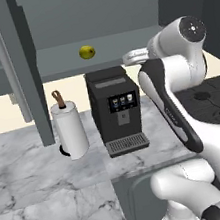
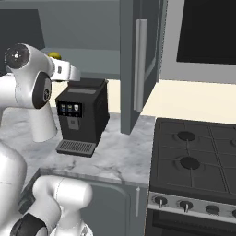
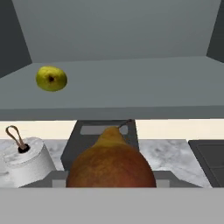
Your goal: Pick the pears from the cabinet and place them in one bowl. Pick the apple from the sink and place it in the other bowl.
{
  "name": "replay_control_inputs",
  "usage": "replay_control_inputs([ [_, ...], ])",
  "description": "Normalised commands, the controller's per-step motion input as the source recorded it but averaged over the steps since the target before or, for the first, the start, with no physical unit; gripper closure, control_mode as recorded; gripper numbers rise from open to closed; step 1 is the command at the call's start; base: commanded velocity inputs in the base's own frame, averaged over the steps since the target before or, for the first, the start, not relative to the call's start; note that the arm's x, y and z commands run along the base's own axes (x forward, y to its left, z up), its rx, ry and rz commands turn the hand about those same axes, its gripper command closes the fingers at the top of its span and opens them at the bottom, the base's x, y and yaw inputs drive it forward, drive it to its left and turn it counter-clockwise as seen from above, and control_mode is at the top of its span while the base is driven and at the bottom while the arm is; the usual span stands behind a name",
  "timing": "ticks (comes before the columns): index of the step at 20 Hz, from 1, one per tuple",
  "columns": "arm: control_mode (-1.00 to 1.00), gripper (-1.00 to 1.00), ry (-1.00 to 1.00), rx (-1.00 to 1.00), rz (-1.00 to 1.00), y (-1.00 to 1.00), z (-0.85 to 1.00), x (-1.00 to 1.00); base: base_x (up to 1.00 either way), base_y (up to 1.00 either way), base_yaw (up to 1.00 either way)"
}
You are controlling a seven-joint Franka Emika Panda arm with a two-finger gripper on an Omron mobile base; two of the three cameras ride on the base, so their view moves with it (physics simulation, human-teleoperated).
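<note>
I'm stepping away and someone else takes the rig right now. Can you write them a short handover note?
Tool: shut on the brownish pear, held just in front of the open cabinet, above the coffee machine.
Yellow pear: lying on the cabinet shelf, to the left, untouched.
Bowls, sink and apple: out of frame right now, so their state is unknown.
Done: brownish pear picked and off the shelf.
Left: carry it to a bowl, come back for the yellow pear and put it in the same bowl, then move the apple from the sink to the other bowl.
</note>
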Motion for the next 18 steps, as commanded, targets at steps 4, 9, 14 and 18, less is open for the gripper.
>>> replay_control_inputs([
  [4, -1.00, 1.00, 0.05, -0.01, 0.00, 0.00, -0.24, -0.30, 0.00, 0.00, 0.00],
  [9, -1.00, 1.00, 0.00, -0.07, 0.00, 0.00, -0.35, -0.21, 0.00, 0.00, 0.00],
  [14, -1.00, 1.00, 0.01, -0.02, 0.00, 0.00, -0.30, -0.17, 0.00, 0.00, 0.00],
  [18, -1.00, 1.00, 0.10, 0.00, 0.00, 0.00, -0.25, -0.14, 0.00, 0.00, 0.00],
])
